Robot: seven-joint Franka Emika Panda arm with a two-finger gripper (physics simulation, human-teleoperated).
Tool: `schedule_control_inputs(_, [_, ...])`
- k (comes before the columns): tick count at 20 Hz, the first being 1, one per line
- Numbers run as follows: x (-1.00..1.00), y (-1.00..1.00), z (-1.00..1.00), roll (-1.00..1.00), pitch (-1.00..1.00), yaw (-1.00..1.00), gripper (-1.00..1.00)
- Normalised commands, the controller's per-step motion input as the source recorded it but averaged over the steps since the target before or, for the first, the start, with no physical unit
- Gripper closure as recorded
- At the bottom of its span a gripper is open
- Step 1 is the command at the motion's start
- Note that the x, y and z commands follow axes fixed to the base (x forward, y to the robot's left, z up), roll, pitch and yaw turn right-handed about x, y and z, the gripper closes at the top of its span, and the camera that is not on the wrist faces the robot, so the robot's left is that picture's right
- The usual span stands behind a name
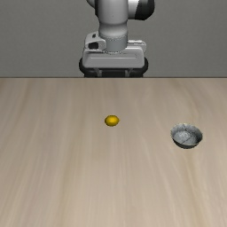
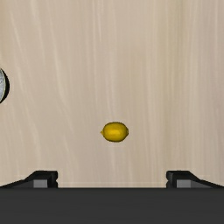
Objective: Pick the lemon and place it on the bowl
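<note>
Gripper (image 2: 112,179) hanging wide open, touching nothing; smooth oval yellow lemon (image 2: 115,132) lying on pale wood-grain table (image 1: 53,160), well apart from round grey bowl (image 1: 186,136).

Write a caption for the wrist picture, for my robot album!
Open gripper hovering over a lemon on a wooden table, with the bowl nearby.

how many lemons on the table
1. The lemon lies near the middle of the table, apart from the bowl, on the exterior view's left of it. None seems hidden.
</note>
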Motion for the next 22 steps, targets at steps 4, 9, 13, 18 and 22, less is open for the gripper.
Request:
schedule_control_inputs(4, [0.0,0.0,-1.0,0.0,0.0,0.0,-1.0])
schedule_control_inputs(9, [0.0,0.0,-1.0,0.0,0.0,0.0,-1.0])
schedule_control_inputs(13, [0.0,0.0,-1.0,0.0,0.0,0.0,-1.0])
schedule_control_inputs(18, [0.0,0.0,-0.6,0.0,0.0,0.0,1.0])
schedule_control_inputs(22, [0.0,0.0,0.0,0.0,0.0,0.0,1.0])
